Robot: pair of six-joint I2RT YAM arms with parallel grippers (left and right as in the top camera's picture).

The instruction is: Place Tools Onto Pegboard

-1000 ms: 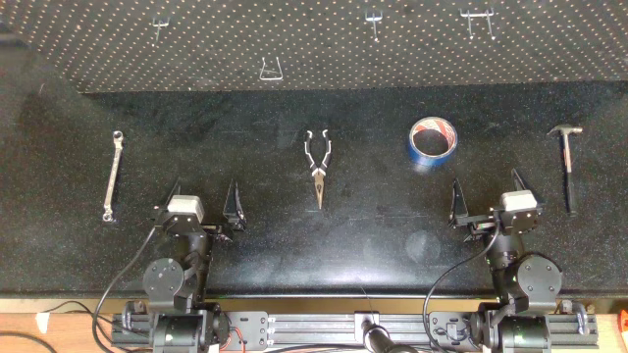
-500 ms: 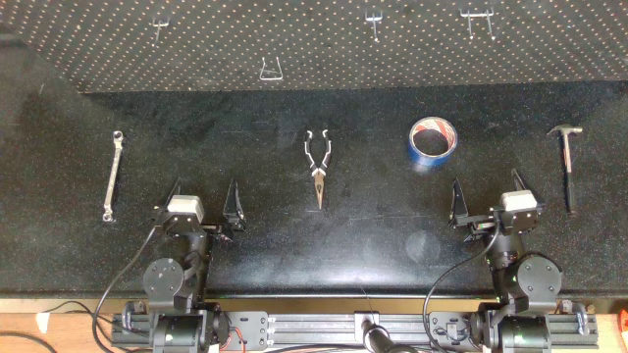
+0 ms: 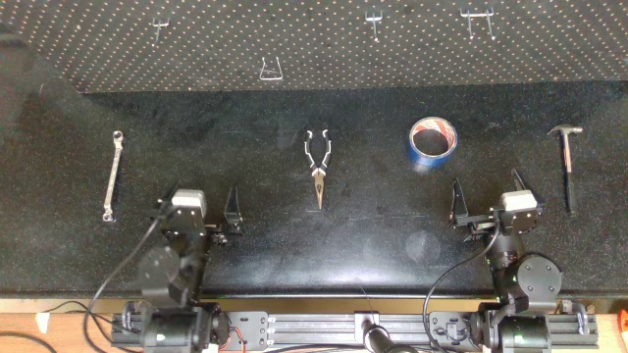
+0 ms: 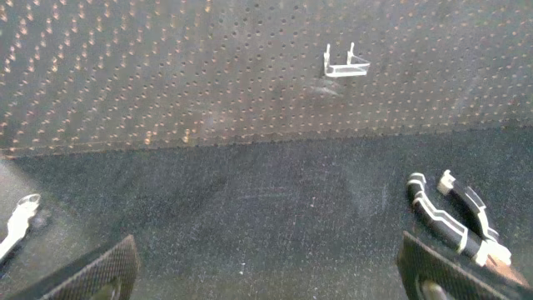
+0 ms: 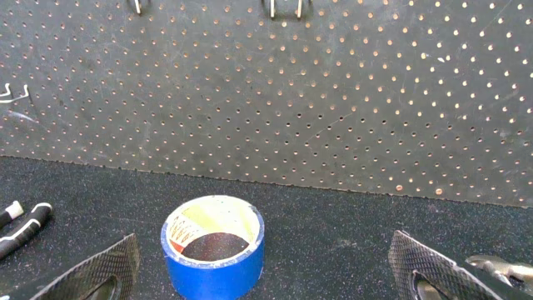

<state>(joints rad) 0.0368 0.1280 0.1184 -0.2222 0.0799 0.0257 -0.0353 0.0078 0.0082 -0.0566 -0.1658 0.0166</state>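
Four tools lie on the black mat: a silver wrench [image 3: 113,176] at the left, pliers [image 3: 317,167] in the middle, a blue tape roll [image 3: 432,142] right of centre and a hammer [image 3: 566,162] at the far right. My left gripper [image 3: 199,208] stands open near the front edge, between the wrench [image 4: 17,225] and the pliers [image 4: 454,221], touching neither. My right gripper [image 3: 486,196] is open just in front of the tape roll [image 5: 214,247], with nothing between its fingers. The hammer handle lies beside the right gripper's finger.
The pegboard [image 3: 324,44] rises at the back of the mat and carries several wire hooks: one at the left [image 3: 160,27], a wide low one [image 3: 272,71], one at centre right [image 3: 372,20] and a double one [image 3: 478,22]. Bare mat separates the tools.
The left arm has turned slightly at its base and its wrist has shifted a little. The right arm and all tools are where they were.
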